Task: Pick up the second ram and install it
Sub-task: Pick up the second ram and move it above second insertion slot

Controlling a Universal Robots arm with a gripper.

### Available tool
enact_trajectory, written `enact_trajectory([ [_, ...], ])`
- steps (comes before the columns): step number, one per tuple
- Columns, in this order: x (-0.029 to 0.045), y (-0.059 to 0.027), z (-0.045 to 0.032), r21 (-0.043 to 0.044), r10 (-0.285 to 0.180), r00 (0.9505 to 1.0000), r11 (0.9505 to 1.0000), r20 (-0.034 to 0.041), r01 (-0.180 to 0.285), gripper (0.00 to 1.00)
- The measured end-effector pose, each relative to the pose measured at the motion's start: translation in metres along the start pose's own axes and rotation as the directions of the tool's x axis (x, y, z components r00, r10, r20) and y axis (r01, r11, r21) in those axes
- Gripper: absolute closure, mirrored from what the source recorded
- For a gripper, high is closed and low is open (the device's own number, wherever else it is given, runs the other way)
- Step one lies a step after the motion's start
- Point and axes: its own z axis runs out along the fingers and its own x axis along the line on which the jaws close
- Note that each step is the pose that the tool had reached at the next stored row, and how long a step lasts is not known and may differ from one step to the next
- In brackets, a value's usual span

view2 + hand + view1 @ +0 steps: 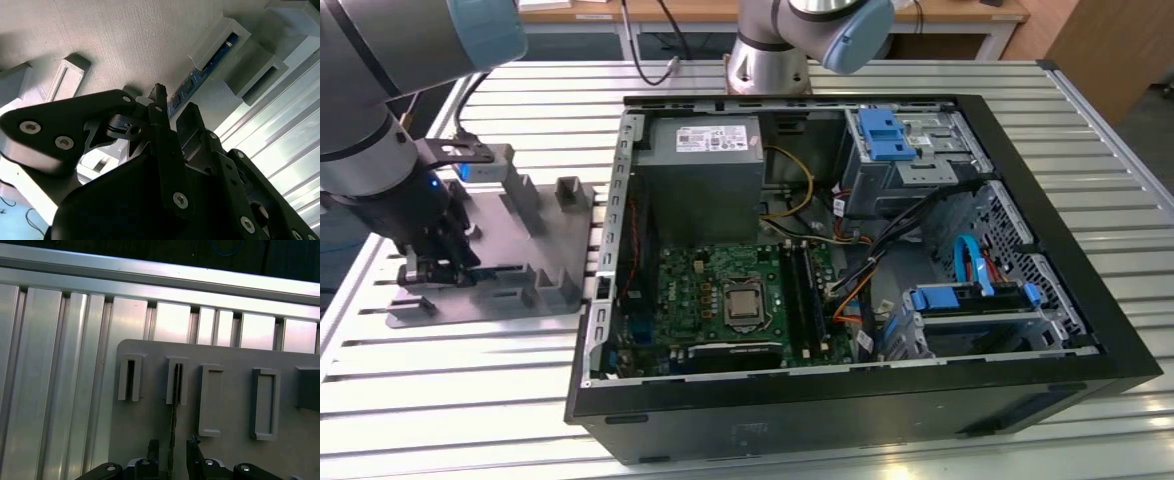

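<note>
Ribbed metal table, with an open computer case well apart from the claw. Item: grey plate with slotted posts, directly beneath the claw. Item: ram stick, standing on edge in one slot, running between the claw's fingers. Claw spread, one finger on either side of the stick, with narrow gaps visible in the first wrist view.

The exterior view is looking down from above on the open computer case and the grey fixture plate beside it. Both wrist views are looking past the gripper, closely, at that plate's slotted posts.
</note>
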Motion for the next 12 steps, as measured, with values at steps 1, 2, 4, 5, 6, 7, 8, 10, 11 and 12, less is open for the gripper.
enact_trajectory([
  [1,0.0,0.0,0.0,0.0,0.0,1.0,1.0,0.0,0.0,0.66],
  [2,0.0,0.0,0.0,0.0,0.0,1.0,1.0,0.0,0.0,0.66],
  [4,0.0,-0.0001,0.0001,0.0001,0.0,1.0,1.0,0.0001,0.0,0.72],
  [5,0.0,-0.0001,0.0,0.0,0.0,1.0,1.0,0.0,0.0,0.78],
  [6,0.0,-0.0001,0.0001,0.0,0.0,1.0,1.0,0.0001,0.0,0.84],
  [7,0.0,-0.0001,0.0001,0.0,0.0,1.0,1.0,0.0001,0.0,0.86],
  [8,0.0,-0.0001,0.0001,0.0,0.0,1.0,1.0,0.0,0.0,0.86],
  [10,0.0,-0.0001,0.0001,0.0,0.0,1.0,1.0,0.0,0.0,0.86],
  [11,0.0,-0.0002,0.0001,0.0,0.0,1.0,1.0,0.0,0.0,0.86],
  [12,0.0,-0.0002,0.0001,0.0,0.0,1.0,1.0,0.0,0.0,0.86],
])
